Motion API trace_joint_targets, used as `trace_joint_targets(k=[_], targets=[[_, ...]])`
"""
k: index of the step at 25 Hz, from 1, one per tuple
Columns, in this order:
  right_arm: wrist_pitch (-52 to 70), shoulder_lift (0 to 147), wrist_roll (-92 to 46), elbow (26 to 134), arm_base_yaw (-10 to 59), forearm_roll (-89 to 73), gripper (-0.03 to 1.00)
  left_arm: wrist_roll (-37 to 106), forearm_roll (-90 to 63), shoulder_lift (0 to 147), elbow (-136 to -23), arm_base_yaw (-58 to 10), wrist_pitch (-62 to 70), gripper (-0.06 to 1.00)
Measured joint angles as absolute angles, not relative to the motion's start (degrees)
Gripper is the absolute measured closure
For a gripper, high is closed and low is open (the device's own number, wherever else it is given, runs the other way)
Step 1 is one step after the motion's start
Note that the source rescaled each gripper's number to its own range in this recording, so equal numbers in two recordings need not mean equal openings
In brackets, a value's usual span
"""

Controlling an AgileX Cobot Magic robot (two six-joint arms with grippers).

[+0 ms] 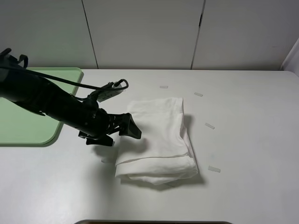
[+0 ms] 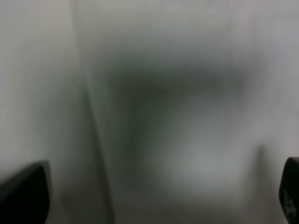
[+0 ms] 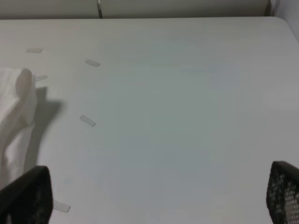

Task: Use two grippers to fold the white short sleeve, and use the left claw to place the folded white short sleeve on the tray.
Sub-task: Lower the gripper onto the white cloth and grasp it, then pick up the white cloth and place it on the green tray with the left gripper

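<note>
The white short sleeve (image 1: 159, 137) lies folded into a thick rectangle in the middle of the white table. My left claw (image 1: 132, 127) reaches in low from the left, its black fingers open and right at the shirt's left edge. The left wrist view is a blurred close-up of white fabric (image 2: 177, 116) with a black fingertip (image 2: 25, 191) at each lower corner, wide apart. The pale green tray (image 1: 28, 126) lies at the far left, partly hidden by the left arm. My right gripper (image 3: 154, 196) is open, over bare table; an edge of the shirt (image 3: 14, 116) shows beside it.
Several small tape marks (image 1: 209, 126) lie on the table around the shirt. Pale wall panels (image 1: 145, 32) stand behind the table's far edge. A dark object edge (image 1: 154, 222) shows at the near edge of the exterior view.
</note>
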State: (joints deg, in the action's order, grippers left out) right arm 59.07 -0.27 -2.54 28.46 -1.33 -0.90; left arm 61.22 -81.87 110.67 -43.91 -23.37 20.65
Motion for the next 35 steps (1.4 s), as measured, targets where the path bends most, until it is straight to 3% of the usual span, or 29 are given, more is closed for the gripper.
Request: trace_joint_targets(k=[7, 11, 14, 17, 24, 27, 28, 29, 31, 35], targets=[[59.1, -0.3, -2.5, 28.5, -1.3, -0.9, -0.03, 61.3, -82.5, 112.6, -46.3, -23.5, 21.5, 0.0], [59.1, -0.3, -2.5, 28.5, -1.3, -0.9, -0.03, 61.3, -82.7, 113.4, -47.0, -23.5, 21.0, 0.16], [59.1, -0.3, -2.5, 28.5, -1.3, -0.9, -0.03, 61.3, -83.1, 113.6, -47.6, -23.5, 20.6, 0.39], [59.1, -0.3, -2.5, 28.5, -1.3, -0.9, -0.03, 61.3, -83.2, 113.6, -48.4, -23.5, 21.3, 0.46], [59.1, -0.3, -2.5, 28.5, -1.3, -0.9, -0.03, 61.3, -88.4, 116.8, -50.1, -25.5, 22.1, 0.49], [59.1, -0.3, -2.5, 28.5, -1.3, -0.9, -0.03, 61.3, -88.8, 118.2, -51.3, -26.1, 22.2, 0.63], [59.1, -0.3, -2.5, 28.5, -1.3, -0.9, -0.03, 61.3, -88.8, 118.2, -51.3, -26.1, 22.2, 0.63], [59.1, -0.3, -2.5, 28.5, -1.3, -0.9, -0.03, 61.3, -88.1, 118.3, -51.8, -26.2, 22.2, 0.75], [59.1, -0.3, -2.5, 28.5, -1.3, -0.9, -0.03, 61.3, -85.5, 118.4, -52.7, -26.2, 22.3, 0.87], [59.1, -0.3, -2.5, 28.5, -1.3, -0.9, -0.03, 60.7, -74.5, 117.0, -54.5, -25.6, 21.9, 0.87]])
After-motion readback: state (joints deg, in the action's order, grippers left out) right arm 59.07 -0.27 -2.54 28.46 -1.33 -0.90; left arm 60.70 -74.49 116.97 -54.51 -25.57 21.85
